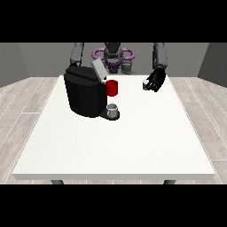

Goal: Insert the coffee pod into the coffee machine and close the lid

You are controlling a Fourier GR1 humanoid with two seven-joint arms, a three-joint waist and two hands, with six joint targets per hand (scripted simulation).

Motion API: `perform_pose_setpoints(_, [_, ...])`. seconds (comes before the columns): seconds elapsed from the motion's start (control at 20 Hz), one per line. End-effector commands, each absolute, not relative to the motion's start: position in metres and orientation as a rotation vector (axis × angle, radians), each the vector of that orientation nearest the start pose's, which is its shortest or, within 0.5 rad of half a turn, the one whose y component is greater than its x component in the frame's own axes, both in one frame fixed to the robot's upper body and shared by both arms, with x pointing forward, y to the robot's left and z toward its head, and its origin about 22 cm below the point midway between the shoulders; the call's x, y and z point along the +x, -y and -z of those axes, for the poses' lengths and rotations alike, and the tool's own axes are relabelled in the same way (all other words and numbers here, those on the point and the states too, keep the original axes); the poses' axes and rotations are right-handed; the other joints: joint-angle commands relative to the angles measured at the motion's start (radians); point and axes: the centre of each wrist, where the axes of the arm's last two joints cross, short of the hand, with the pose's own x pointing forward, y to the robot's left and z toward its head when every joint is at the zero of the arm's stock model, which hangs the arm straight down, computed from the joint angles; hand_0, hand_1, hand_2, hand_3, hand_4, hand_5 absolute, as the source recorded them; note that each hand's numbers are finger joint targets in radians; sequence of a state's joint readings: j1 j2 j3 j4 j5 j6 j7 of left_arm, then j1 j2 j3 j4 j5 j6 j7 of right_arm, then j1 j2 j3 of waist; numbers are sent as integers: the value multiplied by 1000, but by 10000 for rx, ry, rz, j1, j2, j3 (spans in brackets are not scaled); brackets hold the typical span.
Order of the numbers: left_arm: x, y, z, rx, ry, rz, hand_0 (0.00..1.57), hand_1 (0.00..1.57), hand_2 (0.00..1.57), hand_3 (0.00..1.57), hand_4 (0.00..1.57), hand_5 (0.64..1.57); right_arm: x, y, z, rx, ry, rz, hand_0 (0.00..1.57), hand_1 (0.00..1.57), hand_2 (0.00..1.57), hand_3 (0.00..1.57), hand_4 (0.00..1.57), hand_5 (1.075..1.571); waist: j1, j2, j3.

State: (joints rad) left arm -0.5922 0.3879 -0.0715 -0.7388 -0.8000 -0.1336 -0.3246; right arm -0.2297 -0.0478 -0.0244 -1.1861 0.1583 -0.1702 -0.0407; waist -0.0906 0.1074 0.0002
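Observation:
The black coffee machine (84,95) stands on the white table (133,142) at the left of the middle. Its grey lid (98,69) is tilted up and open. Just under the lid, a red cylinder (112,88) sticks out at the machine's front, and I cannot tell whether it is the pod or its holder. A small grey cup (113,109) sits on the machine's base below it. The hand at the view's right (154,81) hangs above the table's far edge, well right of the machine. The arm at the view's left (77,53) drops behind the machine, which hides its hand.
The robot's torso, with a purple ring (113,54) round it, is behind the table's far edge. Wooden floor surrounds the table.

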Motion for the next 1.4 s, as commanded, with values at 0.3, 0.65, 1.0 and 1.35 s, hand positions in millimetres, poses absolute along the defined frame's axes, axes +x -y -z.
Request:
perform_pose_setpoints(0.3, [407,-257,-74,4128,13037,13309,1418,1418,1400,1334,534,1571,281,227,68,-2916,13520,-1144,0,0,0,0,0,1571,190,-998,5])
perform_pose_setpoints(0.65, [421,-243,-96,4459,13420,12526,1424,1424,1404,1341,557,1571,300,212,40,-2371,14183,-1790,0,0,0,0,0,1571,-554,-811,-3])
perform_pose_setpoints(1.0, [444,-215,-179,4471,14415,11938,956,956,1160,1358,517,1571,308,203,37,-2096,15054,-1422,0,0,0,0,0,1571,-705,-331,4])
perform_pose_setpoints(1.35, [455,-249,-222,5352,14485,10817,1216,1216,1265,1256,470,1571,314,183,-3,-1657,15933,-2160,0,0,0,0,0,1571,-2032,139,-3])
